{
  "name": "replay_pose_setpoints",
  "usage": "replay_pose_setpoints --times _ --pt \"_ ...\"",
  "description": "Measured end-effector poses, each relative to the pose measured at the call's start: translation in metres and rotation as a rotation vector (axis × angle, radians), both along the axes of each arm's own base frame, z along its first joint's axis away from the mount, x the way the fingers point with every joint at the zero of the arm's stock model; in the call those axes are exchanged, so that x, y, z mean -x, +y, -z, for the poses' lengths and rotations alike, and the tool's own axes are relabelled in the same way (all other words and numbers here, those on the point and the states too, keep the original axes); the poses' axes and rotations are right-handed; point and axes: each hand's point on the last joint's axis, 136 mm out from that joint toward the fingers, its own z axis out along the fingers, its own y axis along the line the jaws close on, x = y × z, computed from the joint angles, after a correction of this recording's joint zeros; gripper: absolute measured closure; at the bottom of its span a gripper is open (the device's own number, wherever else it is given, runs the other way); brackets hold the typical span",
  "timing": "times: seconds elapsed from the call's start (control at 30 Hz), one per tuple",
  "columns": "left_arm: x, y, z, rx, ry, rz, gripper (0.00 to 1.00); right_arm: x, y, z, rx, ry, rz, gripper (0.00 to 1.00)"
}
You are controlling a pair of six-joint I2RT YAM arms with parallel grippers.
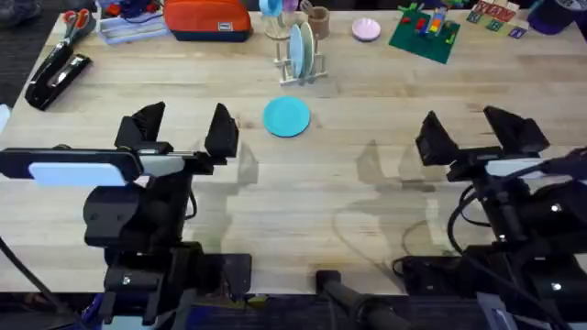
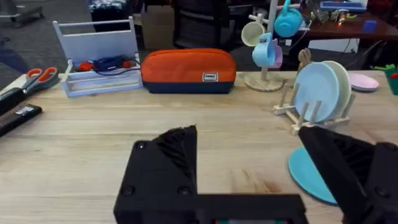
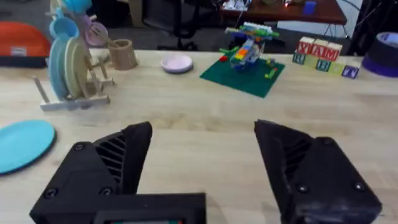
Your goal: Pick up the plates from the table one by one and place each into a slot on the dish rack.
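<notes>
1. Left hand [image 1: 183, 126] hovers above bare desk [image 1: 321, 202], fingers apart, empty.
2. Right hand [image 1: 472, 128] likewise spread, empty, well apart.
3. Turquoise plate [image 1: 287, 117] lies flat between them, near the dish rack [image 1: 301, 62], which holds two plates upright.
4. Pink plate [image 1: 366, 29] lies near the far edge.

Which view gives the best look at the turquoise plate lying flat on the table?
Overhead: the turquoise plate shows whole, near the dish rack. The left wrist view has a finger covering part of it; the right wrist view crops it.
</notes>
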Motion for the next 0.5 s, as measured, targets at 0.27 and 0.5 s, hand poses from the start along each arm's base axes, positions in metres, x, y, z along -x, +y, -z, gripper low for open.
replay_pose_setpoints --times 0.27,0.5 --pt "0.001 0.000 -0.010 0.000 -0.016 0.000 0.007 0.000 0.001 -0.023 0.000 -0.091 -0.007 0.007" --pt "0.015 0.000 -0.063 0.001 -0.083 -0.002 0.007 0.007 0.001 -0.056 -0.001 -0.125 -0.008 0.008"
